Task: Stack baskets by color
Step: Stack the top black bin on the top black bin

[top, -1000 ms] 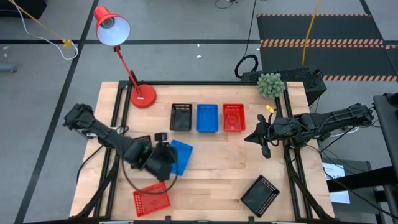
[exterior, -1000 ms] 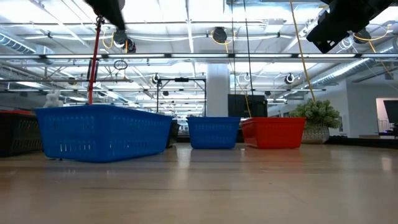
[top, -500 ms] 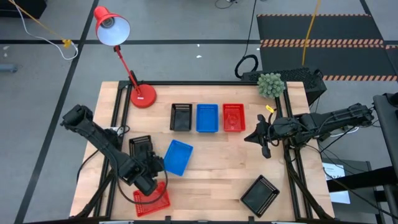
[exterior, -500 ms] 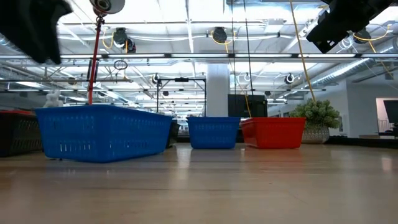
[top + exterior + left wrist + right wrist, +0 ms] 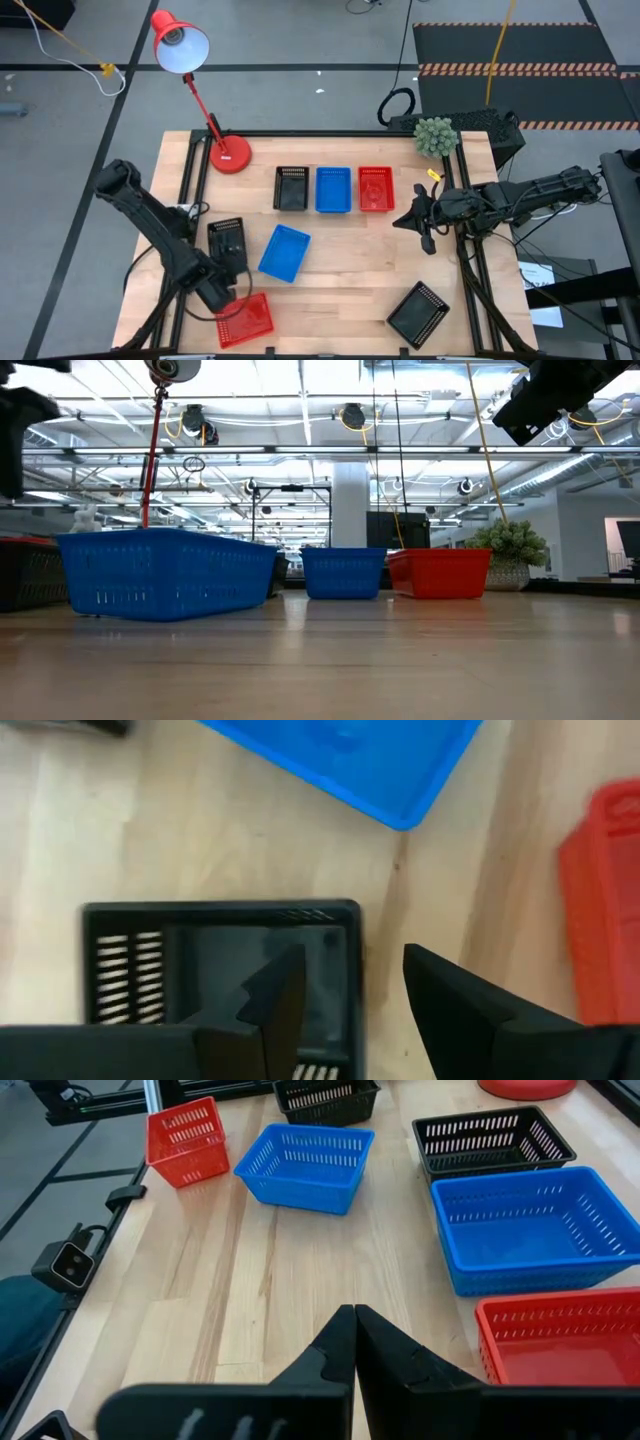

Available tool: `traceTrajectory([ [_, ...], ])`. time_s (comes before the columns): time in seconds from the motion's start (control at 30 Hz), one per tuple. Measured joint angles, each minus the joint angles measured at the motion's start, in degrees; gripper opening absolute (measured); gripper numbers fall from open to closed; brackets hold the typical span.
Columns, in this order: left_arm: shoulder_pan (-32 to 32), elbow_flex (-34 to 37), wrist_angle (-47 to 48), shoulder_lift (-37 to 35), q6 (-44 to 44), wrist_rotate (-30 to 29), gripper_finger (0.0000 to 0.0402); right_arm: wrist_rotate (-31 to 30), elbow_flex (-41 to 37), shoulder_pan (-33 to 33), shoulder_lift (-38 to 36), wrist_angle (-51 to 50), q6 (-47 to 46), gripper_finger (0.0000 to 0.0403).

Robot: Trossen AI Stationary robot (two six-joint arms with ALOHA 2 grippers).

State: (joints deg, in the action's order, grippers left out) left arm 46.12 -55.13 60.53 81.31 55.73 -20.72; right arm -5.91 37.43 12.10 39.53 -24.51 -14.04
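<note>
– Left claw (image 5: 226, 294) first: where, and holding what?
– Front-left of the surface (image 5: 340, 285), between the loose black basket (image 5: 227, 240) and the loose red basket (image 5: 245, 318). Fingers parted, nothing in them.
– What could go wrong there?
– Red one sits right by the front edge, so a skewed descent could shove it off. A finger landing on a rim would tip the basket instead of gripping it. Mesh walls could also snag a fingertip on the lift.
– Next one over?
– Loose blue basket (image 5: 284, 252), lying at an angle, apart from the rest. If carried crooked it probably won't nest and will ride up on a corner.
– Back row?
– Black basket (image 5: 291, 188), blue basket (image 5: 333, 190), red basket (image 5: 376, 189), side by side and close. A drop aimed slightly off could land in the wrong colour. Can't tell how many are nested in each.
– Right side?
– Another black basket (image 5: 418, 313) front-right, rotated. Right claw (image 5: 352, 1320) is closed and empty, waiting at the right edge, raised.
– Surface and room?
– Light wood planks in a dark frame, red lamp base (image 5: 230, 155) back-left, small plant (image 5: 435, 135) back-right. Grey floor, striped mat (image 5: 520, 68), open hall with ceiling lights.
</note>
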Motion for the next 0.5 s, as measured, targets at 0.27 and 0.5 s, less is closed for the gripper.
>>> traceTrajectory([
  [0.27, 1.0, 11.1, -12.4, -5.8, -1.2, 1.4, 0.0172, 0.0, 0.0, 0.0, 0.0, 0.0, 0.0, 0.0000],
  [0.5, 0.8, 15.9, -14.4, -5.8, 0.7, 2.0, 0.0171, 0.0, 0.0, 0.0, 0.0, 0.0, 0.0, 0.0000],
])
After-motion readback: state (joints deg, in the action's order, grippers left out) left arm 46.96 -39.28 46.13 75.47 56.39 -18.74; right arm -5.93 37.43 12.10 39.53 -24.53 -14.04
